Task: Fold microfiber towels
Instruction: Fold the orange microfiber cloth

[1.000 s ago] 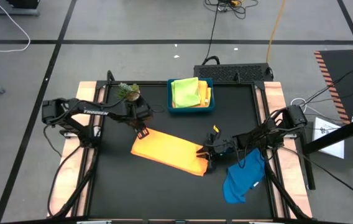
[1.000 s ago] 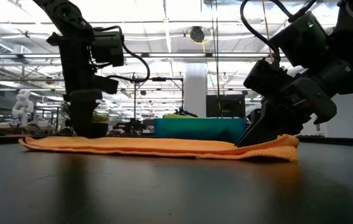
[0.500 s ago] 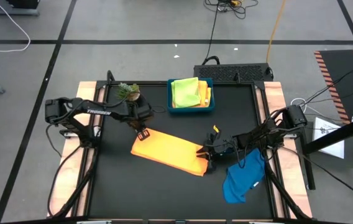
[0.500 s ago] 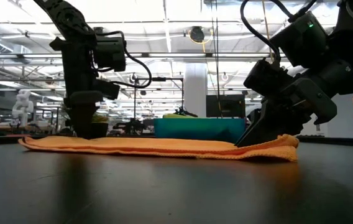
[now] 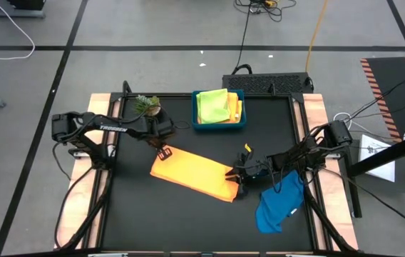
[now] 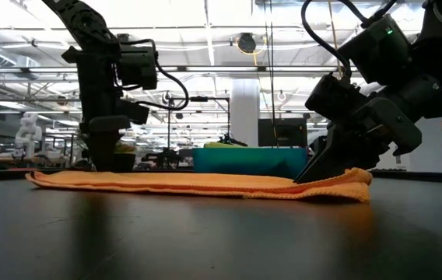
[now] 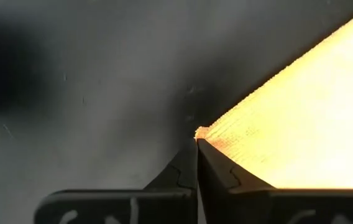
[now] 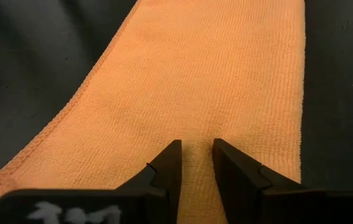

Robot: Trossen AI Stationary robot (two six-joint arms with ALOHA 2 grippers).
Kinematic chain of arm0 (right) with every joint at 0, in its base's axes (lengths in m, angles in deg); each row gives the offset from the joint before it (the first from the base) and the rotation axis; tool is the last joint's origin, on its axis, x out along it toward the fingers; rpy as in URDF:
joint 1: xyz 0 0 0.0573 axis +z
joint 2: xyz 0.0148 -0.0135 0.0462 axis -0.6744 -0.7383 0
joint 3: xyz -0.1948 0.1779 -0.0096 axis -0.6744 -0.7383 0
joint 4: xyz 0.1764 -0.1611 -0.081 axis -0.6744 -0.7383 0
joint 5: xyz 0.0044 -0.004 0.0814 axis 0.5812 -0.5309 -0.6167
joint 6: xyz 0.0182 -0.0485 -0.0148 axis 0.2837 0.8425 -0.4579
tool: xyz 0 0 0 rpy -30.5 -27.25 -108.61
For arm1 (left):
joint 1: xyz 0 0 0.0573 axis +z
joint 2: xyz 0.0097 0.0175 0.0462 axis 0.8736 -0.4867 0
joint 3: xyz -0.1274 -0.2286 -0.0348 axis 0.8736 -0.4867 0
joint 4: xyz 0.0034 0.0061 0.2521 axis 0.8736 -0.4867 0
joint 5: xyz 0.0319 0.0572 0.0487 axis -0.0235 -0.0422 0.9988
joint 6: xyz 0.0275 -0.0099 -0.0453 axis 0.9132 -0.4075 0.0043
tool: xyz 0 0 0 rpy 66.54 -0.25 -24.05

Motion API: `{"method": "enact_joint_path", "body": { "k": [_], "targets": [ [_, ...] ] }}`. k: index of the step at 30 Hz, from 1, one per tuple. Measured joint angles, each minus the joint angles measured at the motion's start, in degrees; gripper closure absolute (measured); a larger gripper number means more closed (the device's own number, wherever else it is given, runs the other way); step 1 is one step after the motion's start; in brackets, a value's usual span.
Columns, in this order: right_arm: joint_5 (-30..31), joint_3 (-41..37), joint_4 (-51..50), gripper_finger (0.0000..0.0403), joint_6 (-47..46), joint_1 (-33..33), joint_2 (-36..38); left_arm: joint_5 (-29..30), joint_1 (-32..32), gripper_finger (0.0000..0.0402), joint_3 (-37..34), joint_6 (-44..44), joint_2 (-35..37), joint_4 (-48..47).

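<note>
We are seeing the left gripper (image 7: 196,144) pressed down at the corner of the orange towel (image 5: 195,174), its two dark fingers closed tight together; the tip of that corner is sitting right at the fingertips, but we cannot tell if cloth is really caught between them. The right gripper (image 8: 195,155) is standing on the opposite short end of the same towel, its fingers narrowly apart with a small ridge of cloth pinched up between them.

The orange towel is lying flat on the black table (image 5: 188,221), folded to a long band running from about ten o'clock to four o'clock around the table's centre. Its surface is showing a fine ribbed weave with a stitched hem.

A blue towel (image 5: 277,205) is lying crumpled near four o'clock, just beside the right gripper. At twelve o'clock, a rigid blue tray (image 5: 219,123) is holding a lime green towel (image 5: 213,106) over a yellow one (image 5: 239,108).
</note>
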Motion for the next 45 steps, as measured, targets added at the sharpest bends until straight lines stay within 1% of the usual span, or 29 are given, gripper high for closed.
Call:
{"method": "enact_joint_path", "body": {
  "k": [3, 8, 12, 14, 16, 20, 24, 27, 30, 32, 34, 36, 38, 40, 42, 45],
  "targets": [
    [-0.7, 0.0, 0.1, 0.0321, 0.0, 0.0, 0.0, 0.2, -0.2, 0.04, 0.0, -1.1, 0.0, -2.7],
    [-0.8, 0.0, 0.2, 0.0321, -0.1, 0.0, 0.0, 3.8, -0.2, 0.04, 0.0, -5.6, 0.9, -9.5],
    [-1.1, 0.0, 0.2, 0.0321, -0.1, 0.0, 0.0, 3.9, -1.4, 0.04, 0.0, -6.4, 2.0, -11.3],
    [-1.1, 0.0, 0.4, 0.0321, 0.2, 0.0, 0.0, 2.3, -2.0, 0.04, 0.0, -5.5, 2.6, -9.9],
    [-1.3, 0.0, 1.2, 0.0321, 0.9, 0.0, 0.0, -0.7, -2.7, 0.0399, 0.0, -4.0, 3.4, -7.0],
    [-1.9, -0.3, 0.2, 0.0321, 3.3, 0.0, 3.3, -6.9, -5.3, 0.0385, 0.0, -1.2, 6.1, 2.2],
    [-1.3, -0.1, -2.2, 0.0321, 5.8, -0.2, 10.0, -7.5, -9.4, 0.0385, 0.0, 1.4, 7.9, 11.9],
    [-0.2, -0.2, -8.1, 0.0321, 6.0, -0.8, 14.8, -7.6, -12.8, 0.0392, 0.0, 1.4, 7.3, 14.6],
    [5.2, 0.0, -16.3, 0.0321, 6.1, -1.1, 18.6, -7.6, -15.8, 0.0398, 0.0, 1.1, 5.5, 15.0],
    [8.1, 0.0, -22.2, 0.0321, 6.0, -1.6, 19.5, -7.6, -17.4, 0.0399, 0.0, 0.1, 4.6, 13.6],
    [9.2, -0.1, -27.1, 0.0321, 5.4, -1.9, 19.8, -7.5, -18.8, 0.0396, 0.0, -0.6, 3.5, 13.3],
    [8.9, -0.1, -28.6, 0.0321, 4.3, -2.0, 18.9, -7.1, -19.4, 0.0388, 0.0, -1.6, 2.5, 11.0],
    [6.1, -0.1, -29.4, 0.0321, 3.2, -1.7, 17.9, -6.1, -19.7, 0.0382, 0.0, -2.2, 1.0, 10.4],
    [3.3, 0.0, -27.3, 0.0321, 2.3, -0.9, 15.9, -4.7, -19.3, 0.0379, 0.0, -2.2, -0.5, 8.6],
    [2.9, 0.0, -25.3, 0.0321, 1.5, 0.4, 14.3, -3.8, -18.5, 0.038, 0.0, -1.5, -2.7, 8.5],
    [2.4, 0.2, -19.8, 0.0321, 0.1, 3.0, 11.2, -2.6, -16.7, 0.0387, 0.2, 0.5, -5.5, 9.2]
  ]
}}
